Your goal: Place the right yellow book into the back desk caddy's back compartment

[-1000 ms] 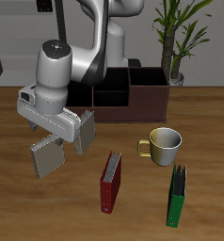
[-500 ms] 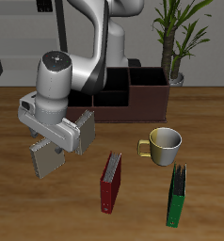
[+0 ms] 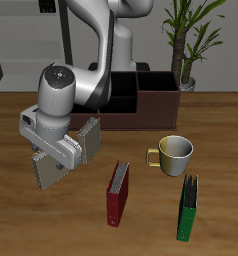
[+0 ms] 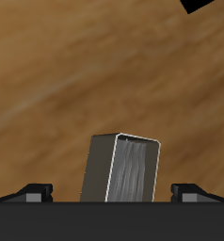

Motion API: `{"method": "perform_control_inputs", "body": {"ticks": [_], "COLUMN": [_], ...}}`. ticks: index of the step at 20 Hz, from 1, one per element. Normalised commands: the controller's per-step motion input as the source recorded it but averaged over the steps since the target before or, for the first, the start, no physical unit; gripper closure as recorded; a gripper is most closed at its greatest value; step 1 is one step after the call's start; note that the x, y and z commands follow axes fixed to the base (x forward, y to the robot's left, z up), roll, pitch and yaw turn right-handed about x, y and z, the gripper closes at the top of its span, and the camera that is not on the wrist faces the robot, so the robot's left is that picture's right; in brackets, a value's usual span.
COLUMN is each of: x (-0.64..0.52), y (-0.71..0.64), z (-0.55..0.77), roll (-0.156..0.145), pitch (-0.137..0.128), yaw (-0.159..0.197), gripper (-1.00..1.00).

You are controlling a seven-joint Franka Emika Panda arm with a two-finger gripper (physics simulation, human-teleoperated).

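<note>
The right yellow book [image 3: 48, 170], small with a grey-tan cover, stands on the table toward the left. In the wrist view the book [image 4: 123, 169] shows its pale ribbed page edges between my two fingers. My gripper [image 3: 53, 157] is tilted and low over the book's top. Its jaws are wide apart, with a gap on each side of the book [image 4: 112, 193]. The back desk caddy [image 3: 156, 103], a dark reddish-brown box, stands farther back beside the arm. Its middle black-lined bay [image 3: 119, 99] is partly hidden by the arm.
A red book [image 3: 118, 193] stands near the table's front edge. A white-grey mug [image 3: 175, 154] with a yellow handle sits beside it, and a green book [image 3: 188, 207] stands nearer the front. A potted plant [image 3: 186, 60] stands behind the caddy.
My gripper has come down and tilted over the yellow book, shifting slightly toward the table's front edge. The book has not moved.
</note>
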Motion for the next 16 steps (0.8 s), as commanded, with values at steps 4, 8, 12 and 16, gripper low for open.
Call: {"method": "perform_control_inputs", "body": {"ticks": [4, 8, 12, 16], "x": [-0.05, -0.03, 0.0, 0.06], "y": [-0.05, -0.07, 0.02, 0.2], "z": [-0.17, -0.05, 0.05, 0.2], "roll": [-0.014, -0.013, 0.01, 0.033], "pitch": [0.015, 0.006, -0.008, -0.024], "yaw": [-0.027, 0.003, -0.005, 0.032], "gripper": [1.0, 1.0, 1.0, 1.0]}}
